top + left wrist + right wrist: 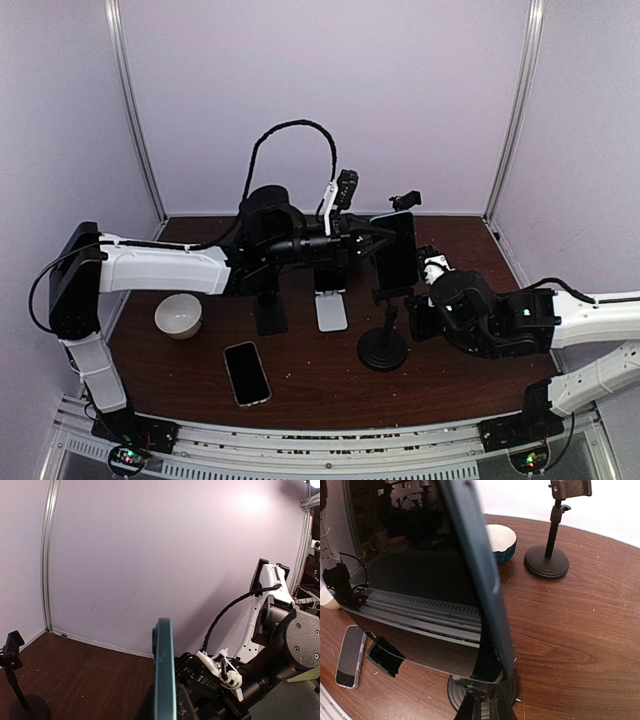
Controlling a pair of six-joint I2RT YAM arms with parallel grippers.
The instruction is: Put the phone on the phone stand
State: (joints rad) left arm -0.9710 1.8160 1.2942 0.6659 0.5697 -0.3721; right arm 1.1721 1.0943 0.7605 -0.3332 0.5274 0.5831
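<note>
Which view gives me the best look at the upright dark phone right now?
Top external: the whole phone shows upright at the top of the black round-base stand. Left wrist catches it only edge-on. Right wrist is filled by its edge and mirror-like screen, with the top cropped.

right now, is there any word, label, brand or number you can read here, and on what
None can be read.
The upright phone shows only dark reflections on its screen.
The second phone, lying on the table, is blank.
The bowl carries no mark.
</note>
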